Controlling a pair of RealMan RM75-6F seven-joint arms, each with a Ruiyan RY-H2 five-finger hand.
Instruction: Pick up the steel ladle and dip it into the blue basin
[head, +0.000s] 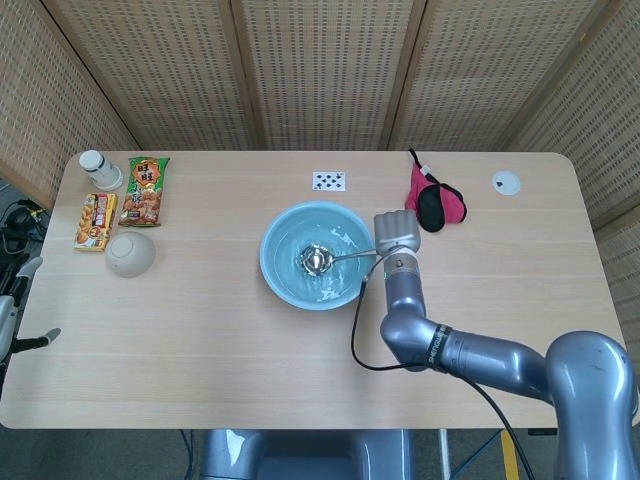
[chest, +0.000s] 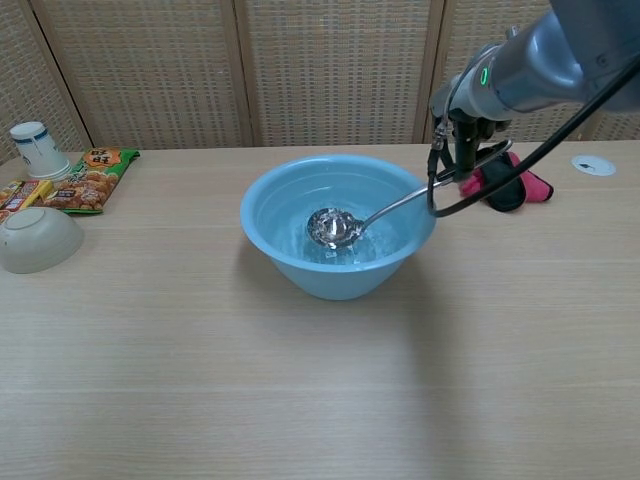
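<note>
The blue basin stands mid-table with water in it. The steel ladle has its bowl down in the water, and its handle slopes up over the basin's right rim. My right hand grips the handle's far end just outside that rim. My left hand shows at the left edge of the head view.
A pink and black pouch lies just behind my right hand. A playing card sits behind the basin. At the left are a white bowl, snack packets and a paper cup.
</note>
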